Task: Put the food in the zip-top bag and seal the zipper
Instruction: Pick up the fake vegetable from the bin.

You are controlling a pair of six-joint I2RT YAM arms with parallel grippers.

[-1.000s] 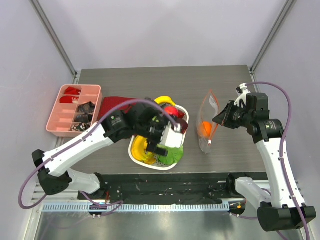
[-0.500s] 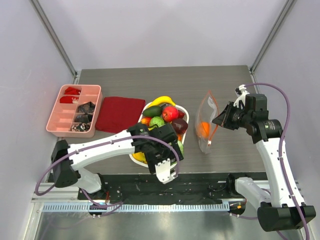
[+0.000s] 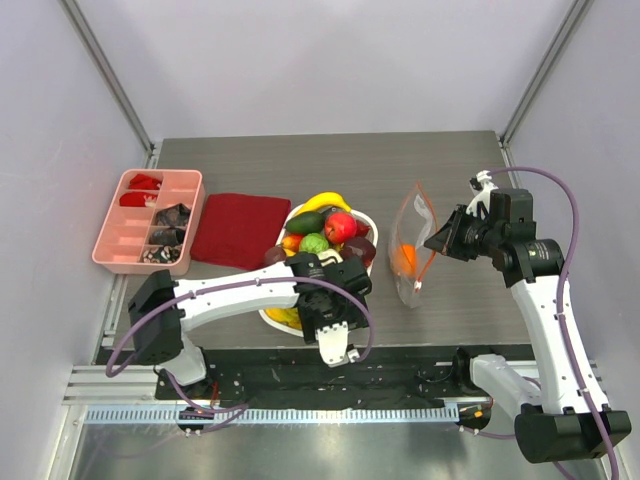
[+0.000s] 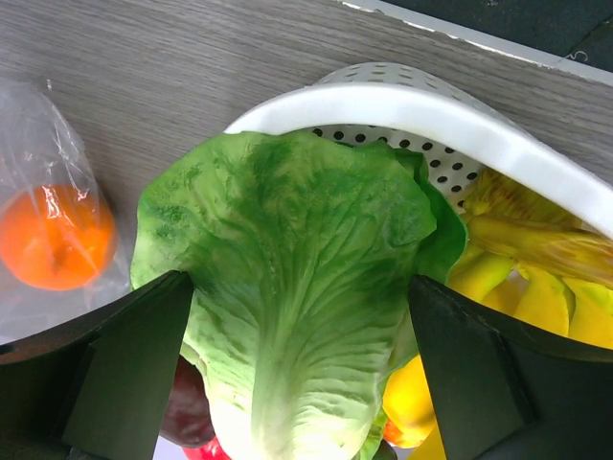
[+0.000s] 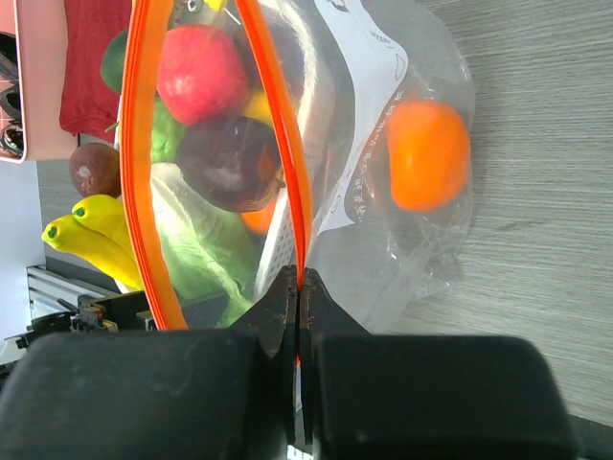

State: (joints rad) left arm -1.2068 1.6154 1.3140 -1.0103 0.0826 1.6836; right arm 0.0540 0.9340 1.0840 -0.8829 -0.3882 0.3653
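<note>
Now your left gripper [image 4: 297,374], fingers spread, frames the cabbage [image 4: 287,297] in the basket [image 4: 460,115]. Just right of that basket, your right gripper [image 5: 299,287] pinches the zipper [image 5: 144,163], holding the zip-top bag [image 3: 415,250] open around one orange [image 5: 428,153].

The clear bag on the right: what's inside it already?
One orange sits in the zip-top bag, whose mouth the right gripper pinches open by the zipper. Crinkles hide the bottom; the other fruit seen through it lies behind, in the basket.
</note>
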